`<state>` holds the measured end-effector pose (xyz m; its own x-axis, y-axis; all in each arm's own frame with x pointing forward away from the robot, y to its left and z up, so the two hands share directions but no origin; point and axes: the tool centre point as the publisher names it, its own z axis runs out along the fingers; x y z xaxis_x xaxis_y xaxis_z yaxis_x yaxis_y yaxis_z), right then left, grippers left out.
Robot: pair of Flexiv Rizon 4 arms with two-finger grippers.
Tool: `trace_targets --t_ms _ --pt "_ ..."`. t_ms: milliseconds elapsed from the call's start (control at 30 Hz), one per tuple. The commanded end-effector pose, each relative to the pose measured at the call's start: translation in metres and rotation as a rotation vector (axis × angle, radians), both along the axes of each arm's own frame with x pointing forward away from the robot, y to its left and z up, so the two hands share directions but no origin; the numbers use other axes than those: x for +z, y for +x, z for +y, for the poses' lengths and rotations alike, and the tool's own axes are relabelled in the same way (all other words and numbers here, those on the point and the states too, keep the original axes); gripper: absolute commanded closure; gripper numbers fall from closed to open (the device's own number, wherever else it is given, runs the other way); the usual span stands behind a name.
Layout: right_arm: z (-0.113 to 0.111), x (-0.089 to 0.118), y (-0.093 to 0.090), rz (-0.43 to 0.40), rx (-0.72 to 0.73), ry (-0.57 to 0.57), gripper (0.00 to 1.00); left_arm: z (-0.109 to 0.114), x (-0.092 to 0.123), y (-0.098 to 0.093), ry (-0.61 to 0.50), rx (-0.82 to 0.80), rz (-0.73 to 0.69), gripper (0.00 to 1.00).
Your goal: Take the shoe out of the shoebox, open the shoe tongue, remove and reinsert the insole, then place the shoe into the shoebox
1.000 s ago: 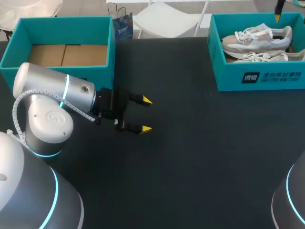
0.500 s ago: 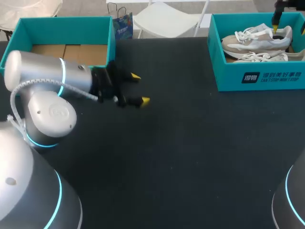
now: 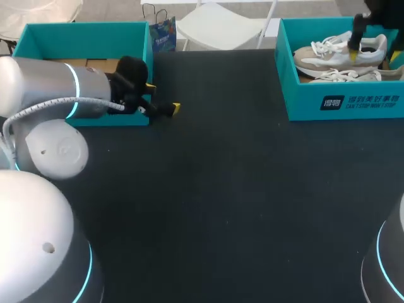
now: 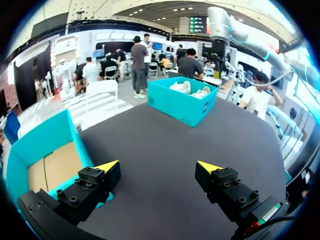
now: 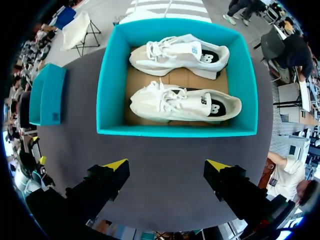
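Two white and beige shoes lie side by side in the teal shoebox (image 3: 344, 101) at the table's far right: one shoe (image 3: 341, 49) toward the back, the other shoe (image 3: 344, 74) by the front wall. The right wrist view looks straight down on this shoebox (image 5: 177, 131) and both shoes (image 5: 180, 52) (image 5: 185, 106). My right gripper (image 3: 374, 53) (image 5: 167, 165) hangs open above the box, touching nothing. At the far left, my left gripper (image 3: 163, 98) (image 4: 157, 166) stands open and empty by the front right corner of a second teal box (image 3: 82, 39).
The second teal box (image 4: 45, 150) holds only a cardboard floor and sits just beside my left fingers. Dark tabletop (image 3: 240, 189) stretches between the two boxes. My left arm's grey body fills the near left of the head view.
My left gripper has swung back and left, from the mid-left table to the empty box's corner. My right gripper has moved further over the shoebox. Both stayed open.
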<state>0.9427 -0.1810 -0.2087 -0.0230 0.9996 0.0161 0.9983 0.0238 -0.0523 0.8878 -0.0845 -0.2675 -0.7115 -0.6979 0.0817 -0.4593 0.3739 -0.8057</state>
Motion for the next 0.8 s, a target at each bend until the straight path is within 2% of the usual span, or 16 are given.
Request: trace_targets --t_ms 33,300,433,600,800 --pt "0.002 0.0 -0.022 -0.08 -0.004 -0.005 0.0 -0.008 0.0 -0.002 0.082 0.634 0.097 0.0" --pt "0.002 0.0 -0.022 -0.08 -0.004 -0.005 0.0 -0.008 0.0 -0.002 0.082 0.634 0.097 0.0" --pt "0.006 -0.001 -0.027 -0.07 0.014 0.006 0.0 0.005 0.015 0.002 0.16 0.767 0.293 0.0" --pt "0.011 -0.011 -0.048 -0.037 0.016 0.025 0.0 0.025 0.035 0.008 0.211 0.875 0.479 0.0" --pt "0.018 -0.023 -0.064 -0.037 0.033 0.044 0.0 0.037 0.046 0.012 0.25 0.971 0.599 0.0"
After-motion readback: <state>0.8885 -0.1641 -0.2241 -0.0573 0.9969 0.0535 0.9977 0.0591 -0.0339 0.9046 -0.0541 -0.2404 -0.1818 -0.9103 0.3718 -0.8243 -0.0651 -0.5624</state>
